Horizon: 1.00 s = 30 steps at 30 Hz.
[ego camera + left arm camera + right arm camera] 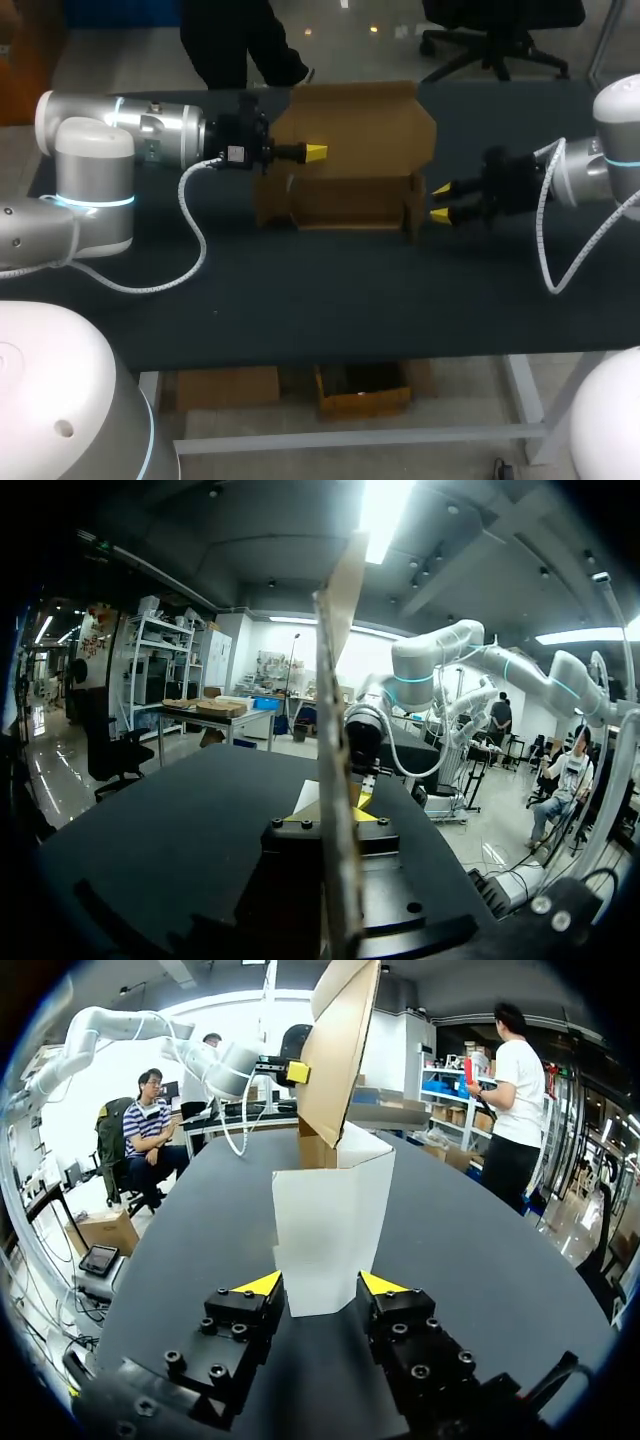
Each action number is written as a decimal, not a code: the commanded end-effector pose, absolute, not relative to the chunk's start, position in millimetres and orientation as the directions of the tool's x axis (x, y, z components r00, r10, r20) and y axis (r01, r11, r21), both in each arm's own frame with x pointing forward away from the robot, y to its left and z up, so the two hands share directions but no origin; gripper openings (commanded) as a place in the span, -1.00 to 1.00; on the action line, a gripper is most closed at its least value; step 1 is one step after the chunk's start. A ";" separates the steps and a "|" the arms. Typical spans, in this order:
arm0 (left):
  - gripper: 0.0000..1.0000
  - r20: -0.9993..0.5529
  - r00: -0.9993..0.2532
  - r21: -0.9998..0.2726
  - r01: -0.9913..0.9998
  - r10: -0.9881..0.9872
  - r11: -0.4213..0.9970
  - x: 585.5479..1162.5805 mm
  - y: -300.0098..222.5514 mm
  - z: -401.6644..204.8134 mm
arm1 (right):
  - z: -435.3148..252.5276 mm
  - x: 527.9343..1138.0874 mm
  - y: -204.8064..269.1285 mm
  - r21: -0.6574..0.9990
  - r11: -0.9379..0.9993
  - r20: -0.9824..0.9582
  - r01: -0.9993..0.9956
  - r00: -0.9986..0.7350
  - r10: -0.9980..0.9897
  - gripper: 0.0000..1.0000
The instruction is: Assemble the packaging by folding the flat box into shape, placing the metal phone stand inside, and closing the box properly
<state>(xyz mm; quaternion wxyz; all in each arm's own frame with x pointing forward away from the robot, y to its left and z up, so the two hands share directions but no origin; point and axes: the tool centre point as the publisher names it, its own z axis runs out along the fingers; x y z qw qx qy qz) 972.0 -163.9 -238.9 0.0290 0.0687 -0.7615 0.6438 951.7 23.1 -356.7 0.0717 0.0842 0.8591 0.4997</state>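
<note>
Your left gripper point(315, 151) is clenched on the raised lid point(360, 125) of the cardboard box point(345, 200). In the head view one yellow tip lies on the near face of the lid, upper middle of the frame, with the other finger hidden behind the board. In your left wrist view the lid point(335, 730) runs edge-on straight up between the fingers of that gripper point(350, 805). Your right gripper point(440, 200) is released, its two yellow tips spread and pointing at the box's right end, just right of centre in the head view. In your right wrist view the pale end flap point(325, 1230) stands upright just ahead of that gripper point(320, 1285), in line with the gap between the tips; you cannot tell whether either tip touches it. Beyond the flap the lid point(340, 1050) tilts upward, with the yellow tip of your left gripper point(295, 1070) against its far side. The box sits on the dark table point(300, 300) in the upper middle of the head view. It is partly formed, its low front wall up and its inside open toward you. Your left arm point(150, 125) comes in level from the upper left, and your right arm point(600, 165) from the right edge.
</note>
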 end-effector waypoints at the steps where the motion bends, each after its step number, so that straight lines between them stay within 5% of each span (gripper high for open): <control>1: -1.00 0.132 -0.989 -0.977 -0.141 -0.067 0.161 972.8 -163.2 -243.8 | -362.5 959.1 28.0 0.877 0.477 -0.037 0.065 -0.979 0.200 -0.16; 30: -1.00 0.132 -0.989 -0.977 -0.141 -0.067 0.161 972.8 -163.2 -243.8 | -359.9 943.4 67.1 0.903 0.423 -0.042 0.075 -0.964 0.261 -0.25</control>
